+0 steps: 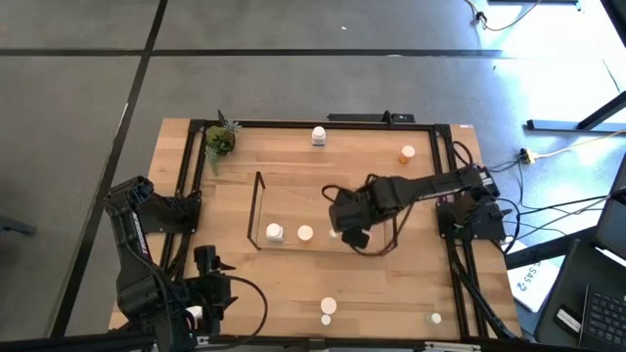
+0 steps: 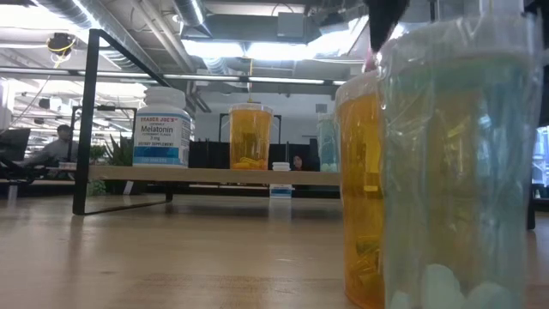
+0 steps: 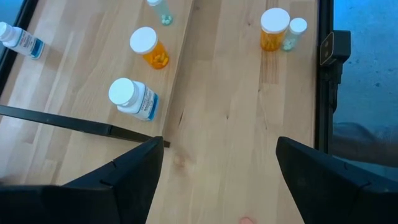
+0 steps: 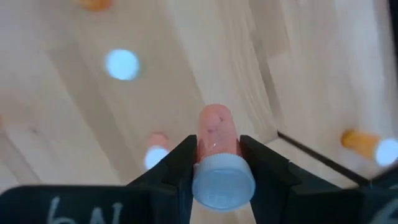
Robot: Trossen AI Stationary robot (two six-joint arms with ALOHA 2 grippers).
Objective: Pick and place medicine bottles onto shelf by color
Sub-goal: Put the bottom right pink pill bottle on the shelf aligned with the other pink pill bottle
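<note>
The shelf [image 1: 258, 210] is a light wood board on a black metal frame on the light wood table. A white bottle [image 1: 275, 232] and an orange bottle [image 1: 305, 233] stand on its near side. My right gripper [image 1: 344, 227] hovers over the shelf's right end, shut on a small pink bottle [image 4: 214, 134] with a white cap. My left gripper [image 3: 217, 180] waits open at the table's near left corner, nothing between its fingers. In the low view the white bottle [image 2: 160, 127] and the orange bottle [image 2: 250, 136] stand on the shelf board. My right gripper pinches the pink bottle's body just under the white cap [image 4: 222, 180] between its two fingers [image 4: 180, 163]. The fingers come from above, pointing steeply down. The bottle hangs upright below them, cap up, lifted clear of the wood.
A white bottle [image 1: 318, 135] and an orange one [image 1: 407, 153] stand near the far edge. An orange [image 2: 364, 189] and a teal bottle [image 2: 455, 172] stand near the front edge, another [image 1: 435, 318] at the near right. A small plant [image 1: 220, 140] sits far left.
</note>
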